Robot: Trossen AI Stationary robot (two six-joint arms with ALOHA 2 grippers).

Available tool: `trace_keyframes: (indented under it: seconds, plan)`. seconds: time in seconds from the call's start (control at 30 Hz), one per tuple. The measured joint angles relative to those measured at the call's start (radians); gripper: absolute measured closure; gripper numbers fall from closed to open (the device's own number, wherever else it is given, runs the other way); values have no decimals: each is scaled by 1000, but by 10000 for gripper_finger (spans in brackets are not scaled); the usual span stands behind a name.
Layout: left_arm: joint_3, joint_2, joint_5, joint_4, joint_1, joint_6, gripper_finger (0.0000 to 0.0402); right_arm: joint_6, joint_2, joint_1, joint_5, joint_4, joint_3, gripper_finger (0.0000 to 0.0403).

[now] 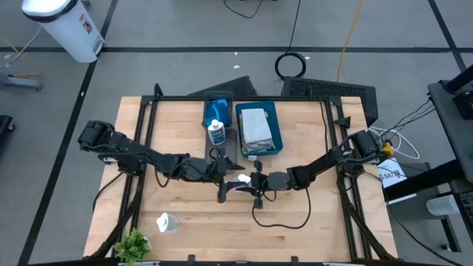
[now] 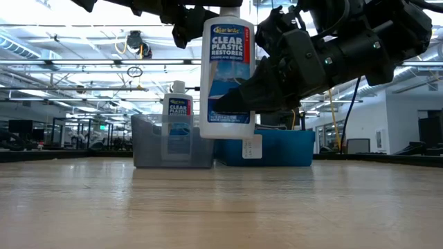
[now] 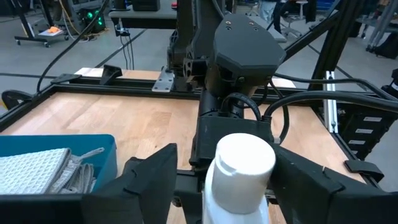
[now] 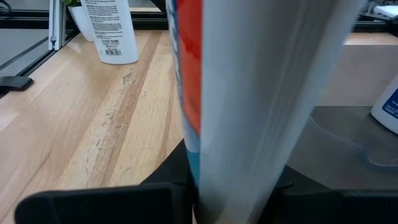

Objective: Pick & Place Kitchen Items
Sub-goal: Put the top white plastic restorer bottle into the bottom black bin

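A white bottle with a blue and red label (image 2: 227, 76) hangs upright between my two grippers near the table's middle, clear of the wood. My right gripper (image 2: 243, 97) comes from the table's right and is shut on it. My left gripper (image 3: 227, 186) comes from the left and is open. Its fingers stand on either side of the bottle's white cap (image 3: 245, 160); I cannot tell whether they touch it. A second bottle (image 1: 216, 131) stands in the grey tray (image 2: 149, 149). A third bottle (image 1: 166, 222) stands on the table's near left part. My right gripper pinches the bottle's lower body (image 2: 225, 111) between its two fingers. The fingers (image 2: 239, 100) come level from the table's right side and lie across the bottle. The bottle stands upright in the hold, its base clear of the table.
At the far middle stand a grey tray with a blue sponge (image 1: 219, 108) and a teal tray (image 1: 275, 140) with a folded grey cloth (image 1: 254, 125). A small green plant (image 1: 133, 244) stands at the near left corner. Bare wood lies to the near right.
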Motion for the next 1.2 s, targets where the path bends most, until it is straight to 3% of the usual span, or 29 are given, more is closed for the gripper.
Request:
trace_keyframes:
  seconds: [0.1,0.27,0.47,0.83,1.0,1.2]
  plan:
    - [0,0,4,-3,0,-2,192,0,0,0,1,0,0,332]
    - [0,0,8,-4,-1,3,279,7,0,-2,2,0,0,332]
    - [0,0,8,-9,-1,3,284,8,0,-6,-1,0,0,332]
    - [0,0,27,-9,0,-6,147,-5,0,-5,0,34,0,332]
    - [0,0,27,-9,0,-5,129,-20,0,-5,0,37,0,332]
    - [0,0,26,-8,0,-4,144,-19,0,-5,0,37,0,332]
